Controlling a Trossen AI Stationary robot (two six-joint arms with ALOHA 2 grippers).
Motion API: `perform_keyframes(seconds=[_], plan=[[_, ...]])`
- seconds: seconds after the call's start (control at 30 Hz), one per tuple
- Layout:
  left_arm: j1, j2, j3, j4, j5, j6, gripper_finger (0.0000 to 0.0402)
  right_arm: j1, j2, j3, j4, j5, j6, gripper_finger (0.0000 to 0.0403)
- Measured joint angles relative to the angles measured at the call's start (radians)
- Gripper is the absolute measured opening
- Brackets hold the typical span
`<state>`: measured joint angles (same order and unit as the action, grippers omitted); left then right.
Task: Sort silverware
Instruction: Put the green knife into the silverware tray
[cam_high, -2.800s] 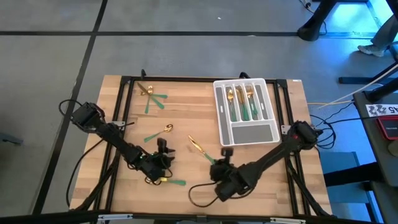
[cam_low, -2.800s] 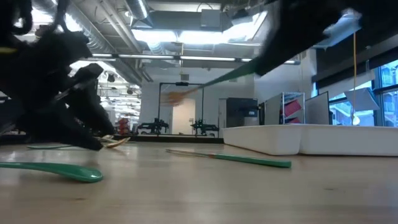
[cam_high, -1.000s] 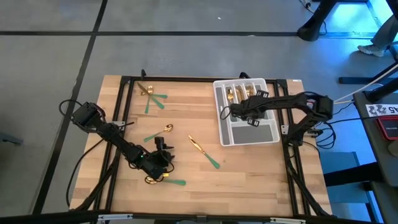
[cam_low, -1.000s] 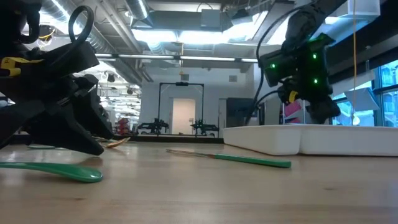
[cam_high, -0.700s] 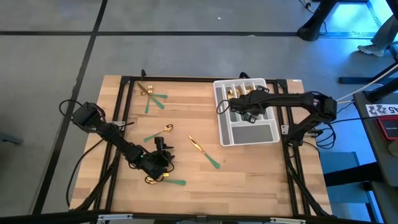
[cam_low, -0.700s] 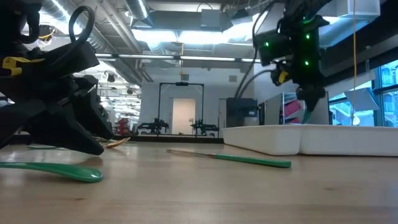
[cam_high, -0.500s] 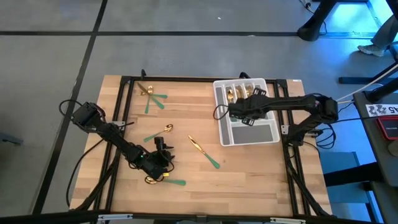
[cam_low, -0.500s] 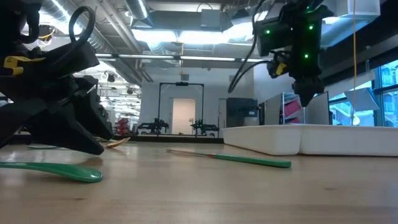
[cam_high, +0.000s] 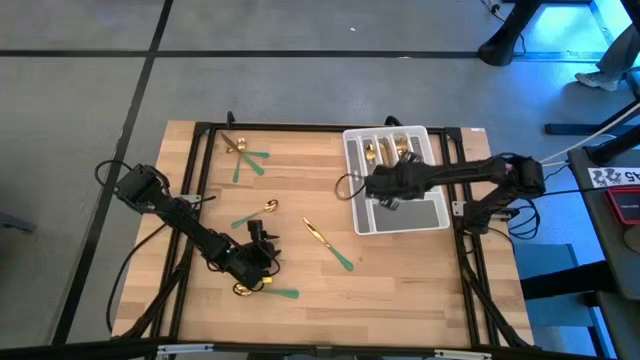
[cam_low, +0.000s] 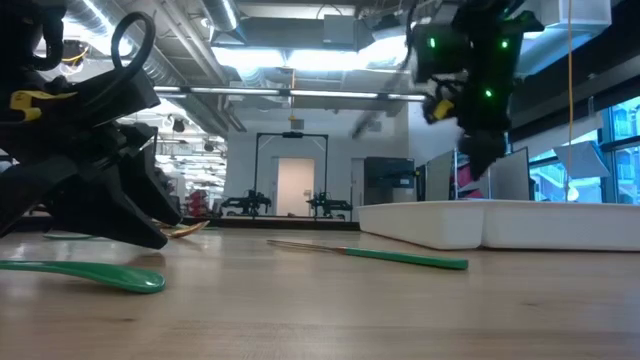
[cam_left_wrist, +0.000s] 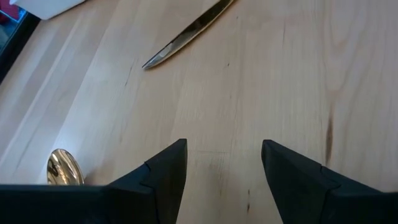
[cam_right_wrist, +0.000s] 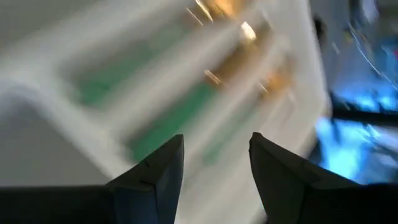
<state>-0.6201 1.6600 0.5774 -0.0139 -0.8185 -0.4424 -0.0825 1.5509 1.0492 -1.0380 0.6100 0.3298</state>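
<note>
Several pcs of silverware lie loose on the counter: a small cluster at the far left corner, a spoon mid-counter, another spoon w/ green handle at the near edge, and a knife lying diagonal nearer the middle. Left hand sits low between the two spoons, fingers apart, gripping nothing. Further right, the tray holds sorted pcs in its far slots. Right hand hangs over the tray's left side, fingers spread, nothing in them. Step looks like drop-off done at the tray; next the right hand prob. needs to swing to the knife and line up w/ its slim handle.
</note>
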Motion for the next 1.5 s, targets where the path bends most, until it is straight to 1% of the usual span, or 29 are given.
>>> perform_keyframes(seconds=[0.17,0.3,0.47,0.6,0.73,0.83,0.9,1.03,1.1,1.23,1.33,1.5], plan=[[0.0,0.0,0.0,0.0,0.0,-0.026,0.0198,0.16,0.0,0.0,0.275,-0.048,-0.025,0.0182],[0.0,0.0,0.0,0.0,0.0,-0.034,0.0198,0.307,0.008,0.0,0.52,-0.057,0.012,0.0182],[0.0,0.0,0.0,0.005,0.0,-0.044,0.0198,0.485,0.088,0.001,0.847,0.02,0.033,0.0182],[0.0,0.0,0.0,0.005,-0.003,-0.056,0.0198,0.581,0.203,0.001,0.997,0.133,0.08,0.0182],[0.0,0.0,0.0,0.017,-0.004,-0.059,0.0198,0.593,0.33,0.0,1.012,0.192,0.222,0.0182],[0.002,0.0,0.0,0.038,-0.004,-0.05,0.0198,0.566,0.403,0.0,1.011,0.212,0.291,0.0182],[0.002,0.0,0.0,0.045,-0.005,-0.049,0.0198,0.531,0.429,0.0,1.019,0.181,0.313,0.0182],[0.002,0.0,0.0,0.056,-0.005,-0.049,0.0198,0.47,0.457,0.0,1.088,0.049,0.292,0.0182],[0.002,0.0,0.0,0.058,-0.005,-0.049,0.0198,0.452,0.46,0.0,1.117,-0.004,0.264,0.0182],[0.002,0.0,0.0,0.057,-0.005,-0.055,0.0198,0.429,0.462,0.0,1.115,-0.087,0.264,0.0181],[0.0,0.0,0.0,0.059,-0.005,-0.059,0.0198,0.435,0.478,0.001,1.124,-0.107,0.269,0.0169],[-0.001,0.0,0.0,0.092,-0.004,-0.054,0.0198,0.456,0.503,0.006,1.126,-0.098,0.267,0.0118]])
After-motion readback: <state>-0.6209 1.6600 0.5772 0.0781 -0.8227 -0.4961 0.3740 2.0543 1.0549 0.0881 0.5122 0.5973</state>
